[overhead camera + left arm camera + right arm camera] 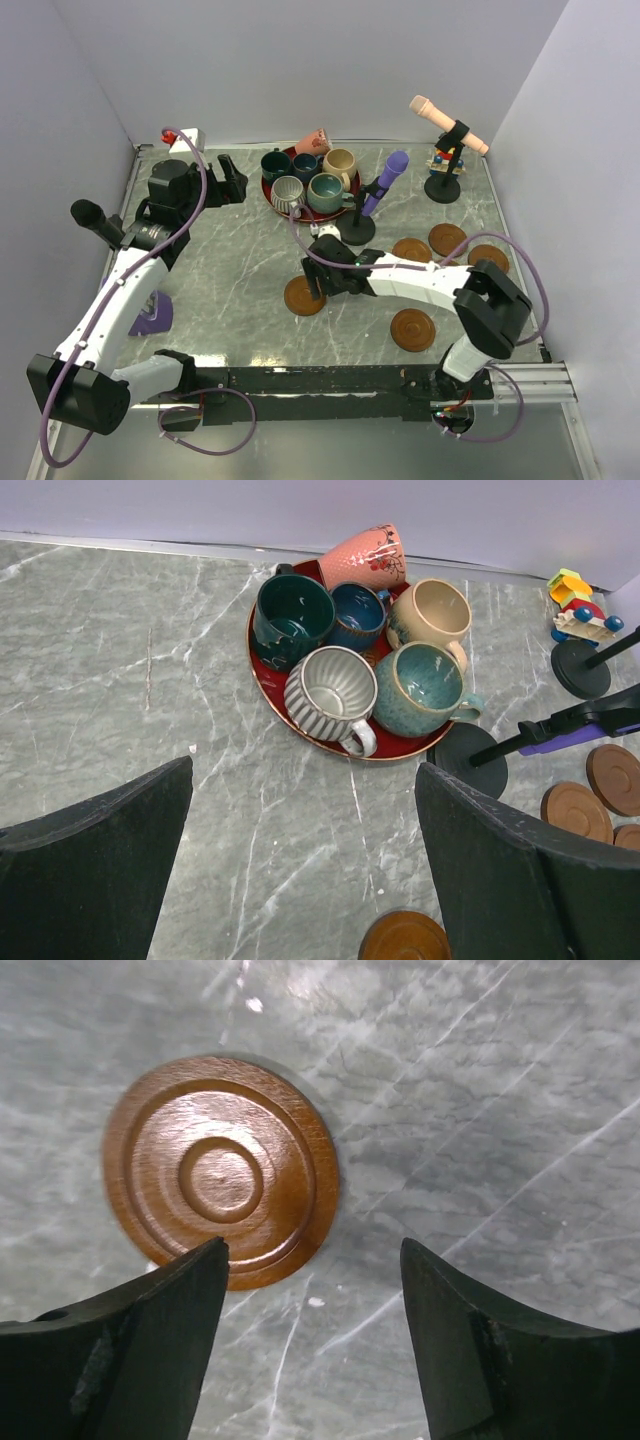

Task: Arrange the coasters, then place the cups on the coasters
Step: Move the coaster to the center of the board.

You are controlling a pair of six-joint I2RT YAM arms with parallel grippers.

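Right gripper (315, 1260): fingers spread, nothing held | coaster (220, 1170): flat on marble table (480, 1110), partly beneath one fingertip | left gripper (305, 770): spread wide, empty | cups (330, 692): six crowded on red plate (400, 751), pink one tipped | remaining coasters (447, 238): table's right side.

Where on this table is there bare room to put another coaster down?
Widest bare marble: left of centre, between the left arm and the coaster by the right gripper. Crowded: the red plate full of cups, purple microphone, and three coasters at right.
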